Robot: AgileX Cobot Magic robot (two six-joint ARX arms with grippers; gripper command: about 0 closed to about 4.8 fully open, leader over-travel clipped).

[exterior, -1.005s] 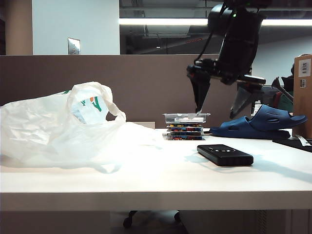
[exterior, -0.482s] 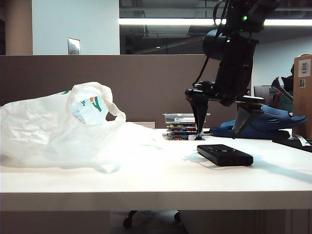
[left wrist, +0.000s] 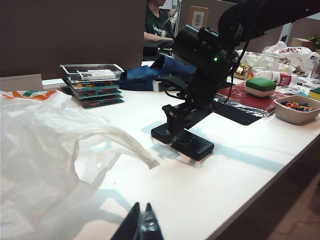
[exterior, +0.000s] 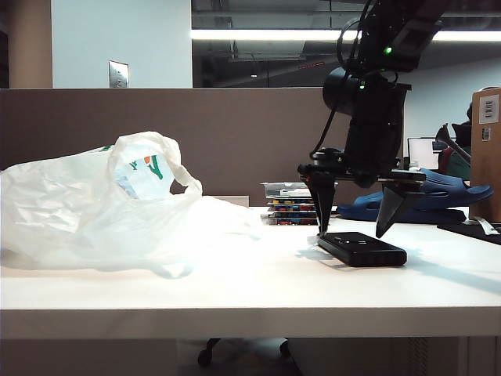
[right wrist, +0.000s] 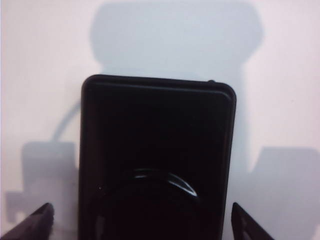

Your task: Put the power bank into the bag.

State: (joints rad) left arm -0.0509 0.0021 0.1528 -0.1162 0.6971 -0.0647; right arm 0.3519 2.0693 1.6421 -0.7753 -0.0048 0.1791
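The right end effector (exterior: 355,232) hangs over the power bank (exterior: 362,248) with its two fingers spread wide, one finger (exterior: 322,205) down by the slab's near-left end and the other (exterior: 389,210) off its far side; they straddle it with a gap on each side and grip nothing, and from here I cannot say whether a tip grazes it. The wrist camera on that arm looks straight down at the power bank (right wrist: 157,160), black and glossy with a curved ring mark, the fingertips (right wrist: 35,222) showing at either side of it, clear of its edges. The slab lies flat on the white counter (exterior: 258,294), toward the right side. Behind it sits a stack of clear-lidded boxes (exterior: 296,202), and beside those a blue sandal (exterior: 423,197). The bag (exterior: 102,207) lies crumpled on the left half of the counter, well apart from the power bank, translucent white with a green and orange logo and a loop handle standing up. The left end effector (left wrist: 140,225) is pinched fully closed and empty, raised well above the counter beside the bag's (left wrist: 47,150) folds, away from the power bank (left wrist: 184,141).
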